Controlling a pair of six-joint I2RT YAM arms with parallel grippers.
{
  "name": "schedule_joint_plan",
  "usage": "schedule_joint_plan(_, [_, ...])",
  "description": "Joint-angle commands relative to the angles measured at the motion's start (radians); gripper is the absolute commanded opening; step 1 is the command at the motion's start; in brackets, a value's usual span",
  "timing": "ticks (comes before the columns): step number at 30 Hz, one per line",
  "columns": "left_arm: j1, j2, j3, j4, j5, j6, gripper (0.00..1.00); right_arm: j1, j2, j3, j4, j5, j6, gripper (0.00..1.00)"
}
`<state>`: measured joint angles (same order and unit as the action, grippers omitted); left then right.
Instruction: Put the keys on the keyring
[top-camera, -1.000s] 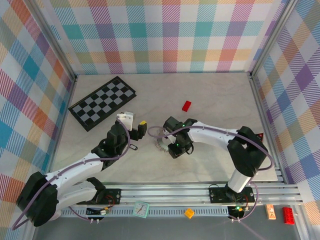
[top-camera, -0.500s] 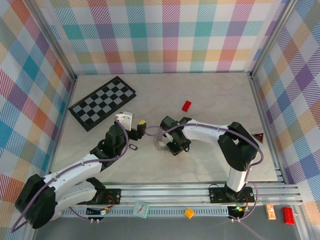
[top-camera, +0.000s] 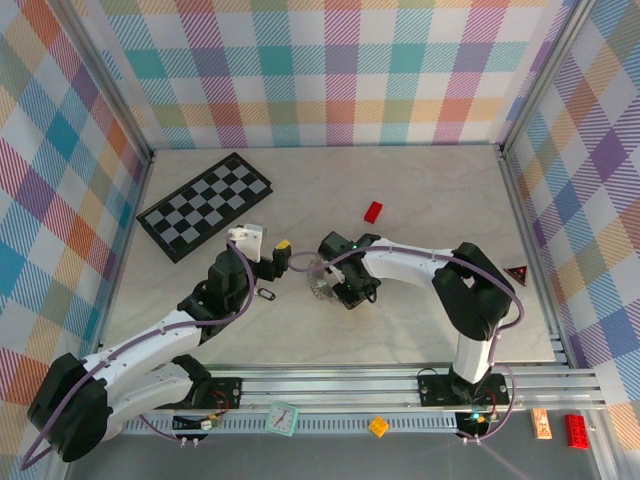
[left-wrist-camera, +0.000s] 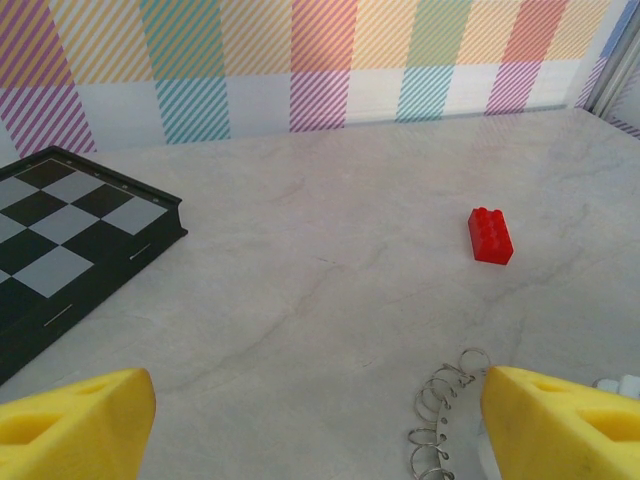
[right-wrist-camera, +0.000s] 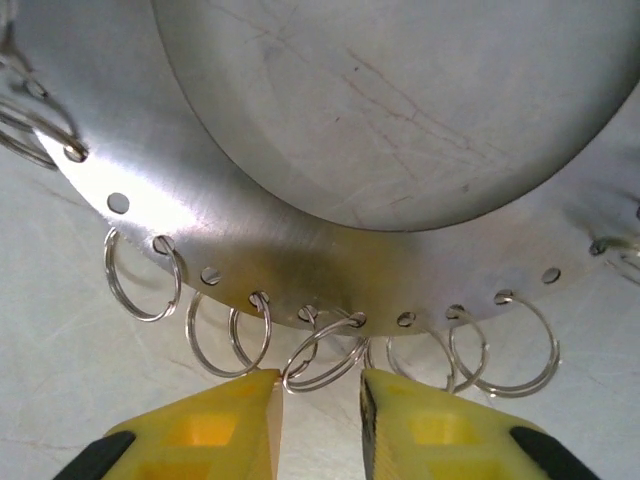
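Keyring (right-wrist-camera: 330, 250) loops sit at narrow-set right end effector (right-wrist-camera: 318, 385); left end effector (left-wrist-camera: 318, 400) gapes wide.

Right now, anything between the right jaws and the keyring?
Nothing visible. The right gripper sits at the keyring rim, jaws apart, one of its small split rings in the gap between them.
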<state>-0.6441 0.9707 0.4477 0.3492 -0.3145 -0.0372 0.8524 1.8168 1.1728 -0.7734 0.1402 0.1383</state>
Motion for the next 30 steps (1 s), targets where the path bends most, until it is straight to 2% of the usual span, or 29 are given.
schedule_joint_plan(1, [0.008, -0.024, -0.010, 0.005, -0.001, 0.009, 0.84, 0.008, 0.000, 0.019, -0.024, 0.079, -0.004, 0.23])
schedule_joint_plan(9, [0.009, -0.029, -0.014, 0.005, -0.012, 0.010, 0.84, 0.008, -0.023, 0.019, -0.006, 0.134, -0.006, 0.11])
schedule_joint_plan(17, [0.009, -0.033, -0.013, -0.003, -0.023, 0.014, 0.84, 0.004, -0.023, 0.040, -0.001, 0.160, -0.018, 0.05])
schedule_joint_plan(25, [0.009, -0.044, -0.015, -0.013, -0.033, 0.015, 0.84, -0.049, -0.064, 0.030, 0.035, 0.016, -0.016, 0.03])
schedule_joint_plan(30, [0.009, -0.048, -0.020, -0.015, -0.034, 0.015, 0.84, -0.097, -0.077, 0.013, 0.047, -0.034, -0.013, 0.03])
